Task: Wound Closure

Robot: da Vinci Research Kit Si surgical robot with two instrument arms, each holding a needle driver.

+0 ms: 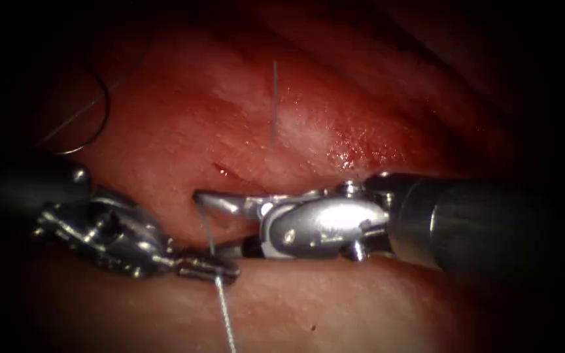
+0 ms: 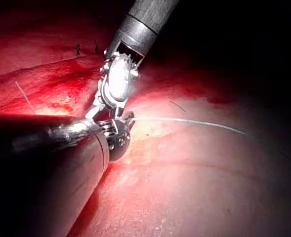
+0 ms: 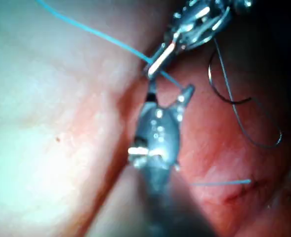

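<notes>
Steel jaws of the left tool (image 1: 220, 268) clamp the thread (image 1: 225, 314), likely tensioning it. Beside it the right tool (image 1: 217, 222) gapes, straddling that strand; the needle (image 1: 93, 117) lies apart on the tissue (image 1: 335, 307).

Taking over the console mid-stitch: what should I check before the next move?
1. Left tool fingers shut on thread: ok.
2. Right tool fingers open, thread running between them, holding nothing: ok.
3. Needle held by neither tool, lying far left on the tissue: ok.
4. Needle tip out of the tissue: cannot tell.
5. Thread tension: cannot tell.
</notes>
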